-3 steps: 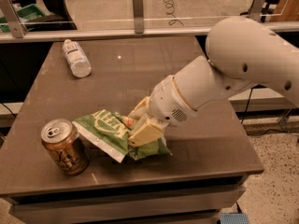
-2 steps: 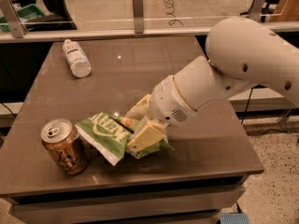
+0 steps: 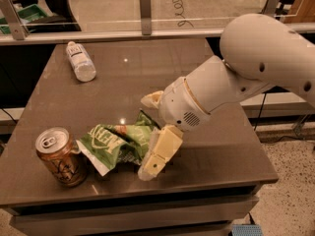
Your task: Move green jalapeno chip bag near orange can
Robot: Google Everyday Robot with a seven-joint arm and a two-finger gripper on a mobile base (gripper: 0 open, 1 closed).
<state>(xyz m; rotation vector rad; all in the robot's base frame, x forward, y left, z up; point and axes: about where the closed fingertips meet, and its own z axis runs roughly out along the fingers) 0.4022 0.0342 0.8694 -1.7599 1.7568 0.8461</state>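
The green jalapeno chip bag [image 3: 114, 142] lies crumpled on the brown table [image 3: 147, 73] near its front edge, its left corner touching or almost touching the orange can [image 3: 59, 156]. The can stands upright at the front left. My gripper [image 3: 153, 128] is at the bag's right end, open. One cream finger [image 3: 160, 151] is on the near side and the other [image 3: 151, 100] on the far side, with the bag's end between them. The white arm reaches in from the right.
A clear plastic water bottle [image 3: 80, 61] lies on its side at the table's back left. A glass partition with posts [image 3: 144, 11] runs along the back edge. The table's front edge is just below the can and the bag.
The gripper's fingers have spread apart around the bag's right end. The bag has settled flatter on the table beside the can.
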